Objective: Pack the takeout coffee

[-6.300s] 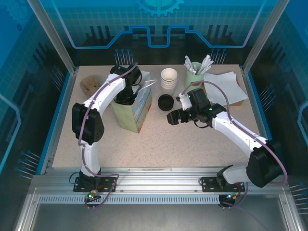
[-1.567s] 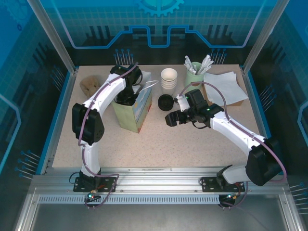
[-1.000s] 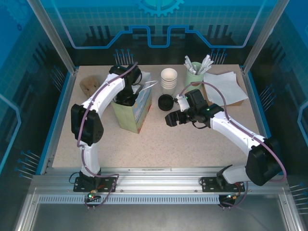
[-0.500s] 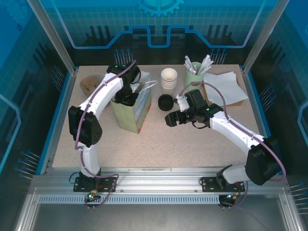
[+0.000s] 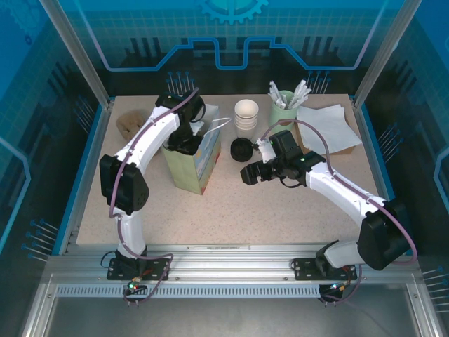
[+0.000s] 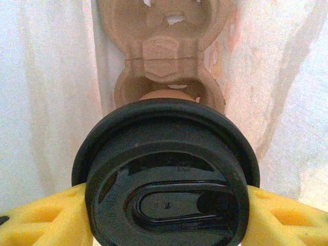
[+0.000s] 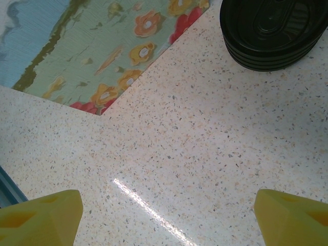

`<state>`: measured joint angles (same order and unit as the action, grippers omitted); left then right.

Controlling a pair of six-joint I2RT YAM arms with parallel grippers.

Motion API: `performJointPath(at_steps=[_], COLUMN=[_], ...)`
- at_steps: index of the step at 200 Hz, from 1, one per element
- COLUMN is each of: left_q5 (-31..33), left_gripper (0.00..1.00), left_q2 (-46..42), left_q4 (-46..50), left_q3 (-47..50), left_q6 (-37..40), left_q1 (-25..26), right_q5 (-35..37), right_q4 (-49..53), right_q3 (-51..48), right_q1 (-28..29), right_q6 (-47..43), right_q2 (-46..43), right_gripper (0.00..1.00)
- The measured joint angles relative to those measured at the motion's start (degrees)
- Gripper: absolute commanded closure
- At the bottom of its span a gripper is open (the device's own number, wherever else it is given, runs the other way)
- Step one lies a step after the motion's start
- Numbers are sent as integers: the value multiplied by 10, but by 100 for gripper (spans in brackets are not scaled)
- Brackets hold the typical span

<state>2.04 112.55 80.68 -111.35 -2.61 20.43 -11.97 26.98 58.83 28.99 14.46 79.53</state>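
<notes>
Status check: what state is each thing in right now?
takeout coffee: lidded, upright, held inside the bag.
left gripper: shut on the takeout coffee.
right gripper: open, empty.
bag: standing, open-topped.
cup carrier: inside bag, far pocket empty.
black lids: stacked on table.

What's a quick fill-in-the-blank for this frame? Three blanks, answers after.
1. The left gripper is shut on the takeout coffee, whose lid is ____.
2. The right gripper hangs over the table with its jaws ____.
3. The stack of lidless cups behind the loose lids is coloured ____.
Answers: black; open; white.
</notes>
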Motion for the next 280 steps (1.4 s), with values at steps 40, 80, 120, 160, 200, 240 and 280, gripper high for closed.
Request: performJointPath(at_steps=[40,80,120,160,200,240,280], left_q5=[-4,-5,-11,-17,-19,-19,-19], left_gripper=[59,59,59,59,60,60,60], left_q2=[0,0,0,0,0,5,15], left_q4=[0,0,0,0,0,0,0], left_q3=[0,0,0,0,0,0,0], left_q6=[1,2,2,2,2,2,2], left_q1=[0,0,0,0,0,1,3], right_q5=[0,0,0,0,0,0,0], right_q4=[0,0,0,0,0,0,0], right_q3=[0,0,0,0,0,0,0], right_q1=[0,0,0,0,1,4,4], right_q6=[0,0,0,0,0,0,0], right_q2=[0,0,0,0,0,0,0], right_gripper=[12,12,11,11,11,11,11])
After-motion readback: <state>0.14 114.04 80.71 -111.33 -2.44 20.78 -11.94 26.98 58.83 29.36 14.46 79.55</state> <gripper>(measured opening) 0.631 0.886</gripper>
